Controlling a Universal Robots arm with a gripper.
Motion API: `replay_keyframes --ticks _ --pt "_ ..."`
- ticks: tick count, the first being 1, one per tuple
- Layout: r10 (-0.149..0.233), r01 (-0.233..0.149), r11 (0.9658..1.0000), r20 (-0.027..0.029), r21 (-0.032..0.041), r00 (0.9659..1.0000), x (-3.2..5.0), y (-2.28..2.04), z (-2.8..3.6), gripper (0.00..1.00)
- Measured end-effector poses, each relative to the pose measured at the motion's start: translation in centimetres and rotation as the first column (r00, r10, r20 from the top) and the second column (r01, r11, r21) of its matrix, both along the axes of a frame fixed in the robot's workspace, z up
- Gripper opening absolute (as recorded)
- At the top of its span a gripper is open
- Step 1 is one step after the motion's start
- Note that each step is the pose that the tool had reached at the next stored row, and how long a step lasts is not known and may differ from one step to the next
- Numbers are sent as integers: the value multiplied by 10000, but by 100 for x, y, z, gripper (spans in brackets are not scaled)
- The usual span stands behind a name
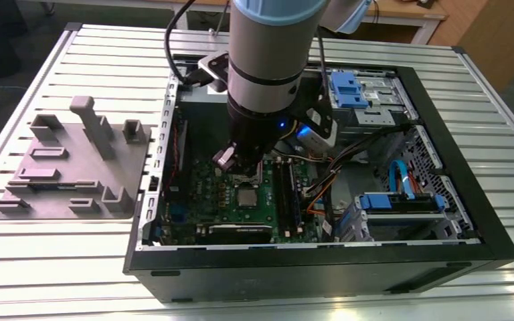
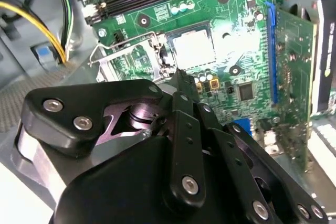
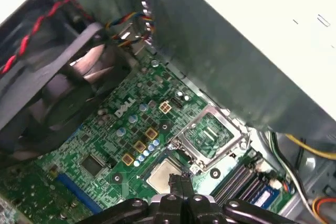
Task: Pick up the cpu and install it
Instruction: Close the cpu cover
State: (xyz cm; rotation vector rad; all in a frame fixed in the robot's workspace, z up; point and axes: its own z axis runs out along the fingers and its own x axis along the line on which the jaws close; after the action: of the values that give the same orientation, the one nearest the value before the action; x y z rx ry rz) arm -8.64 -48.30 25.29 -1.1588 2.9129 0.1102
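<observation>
A ribbed metal surface point(image 1: 78, 267) carried an open computer case point(image 1: 328, 267) and, toward the exterior view's left, a grey fixture plate point(image 1: 69, 174); wooden furniture point(image 1: 494, 33) stood behind. Inside the case lay a green motherboard point(image 1: 230, 200). The cpu point(image 1: 247, 198) sat flat in its socket on that board, its silver top showing in both wrist views point(image 2: 194, 48) point(image 3: 167, 173), beside the raised socket frame point(image 3: 210, 135). The pincer point(image 2: 181, 80) hung just above the cpu, apart from it, its fingers drawn together to a narrow tip with nothing between them.
</observation>
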Motion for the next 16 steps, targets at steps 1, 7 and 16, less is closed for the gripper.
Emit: replay_keyframes --ticks 1,7,16 --pt "185 -185 9998 0 1 9998 0 0 -3 10" --pt "992 -992 9951 0 -1 9951 0 0 -10 10" --pt "996 -996 9950 -1 0 9950 0 0 -10 10"
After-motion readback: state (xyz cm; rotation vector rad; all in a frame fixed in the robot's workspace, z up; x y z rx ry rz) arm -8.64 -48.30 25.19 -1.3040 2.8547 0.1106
